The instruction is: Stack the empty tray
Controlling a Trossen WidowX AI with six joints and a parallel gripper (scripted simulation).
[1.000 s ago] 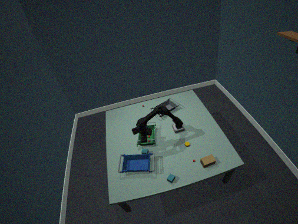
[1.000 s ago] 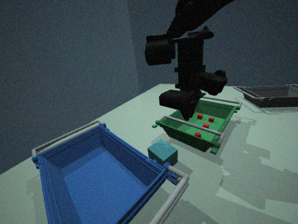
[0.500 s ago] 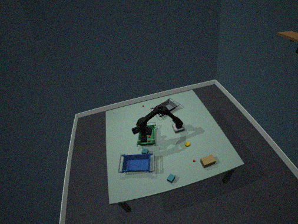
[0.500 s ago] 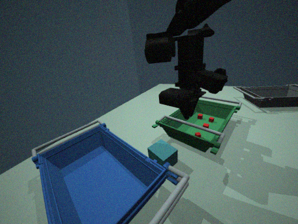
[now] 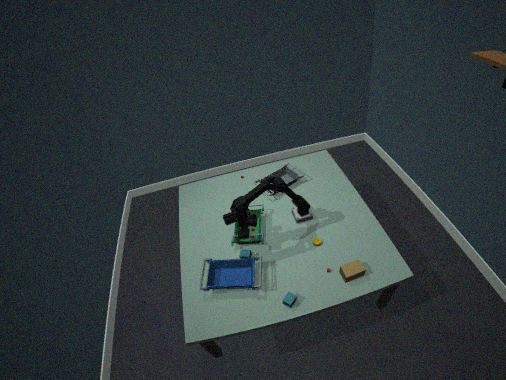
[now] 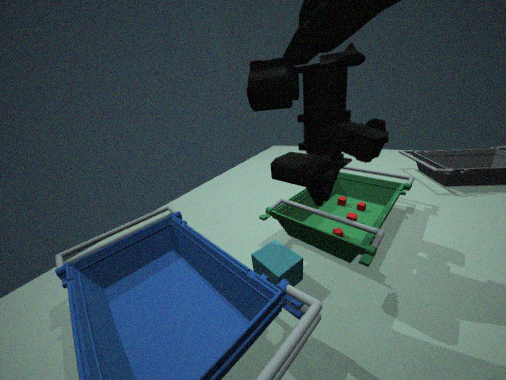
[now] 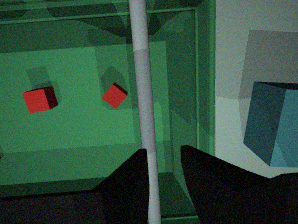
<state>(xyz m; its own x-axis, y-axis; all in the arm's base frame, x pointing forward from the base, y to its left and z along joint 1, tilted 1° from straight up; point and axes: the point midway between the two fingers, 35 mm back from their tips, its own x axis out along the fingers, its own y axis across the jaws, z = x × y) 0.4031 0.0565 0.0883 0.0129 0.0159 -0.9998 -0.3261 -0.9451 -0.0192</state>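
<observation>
The green tray [image 5: 260,225] [image 6: 320,242] [image 7: 207,75] holds several small red blocks [image 6: 341,201] [image 7: 115,96]. Its near wire bar [image 6: 327,216] [image 7: 144,80] lies over the inside of the tray, inward of the near end wall. Its far bar [image 6: 382,174] stands out past the far end. My gripper [image 6: 320,202] [image 7: 163,155] is low over the near end, partly open. Its fingers are on either side of the near bar, with a gap on the right side. The empty blue tray [image 5: 231,274] [image 6: 175,310] lies nearer the exterior camera, its bars out over its ends.
A teal block [image 5: 245,253] [image 6: 277,260] [image 7: 270,125] sits between the two trays. A dark grey tray [image 6: 470,177] is at the back. A pink-white box [image 5: 302,216], yellow disc [image 5: 317,241], orange box [image 5: 353,270] and second teal block [image 5: 289,299] lie elsewhere on the table.
</observation>
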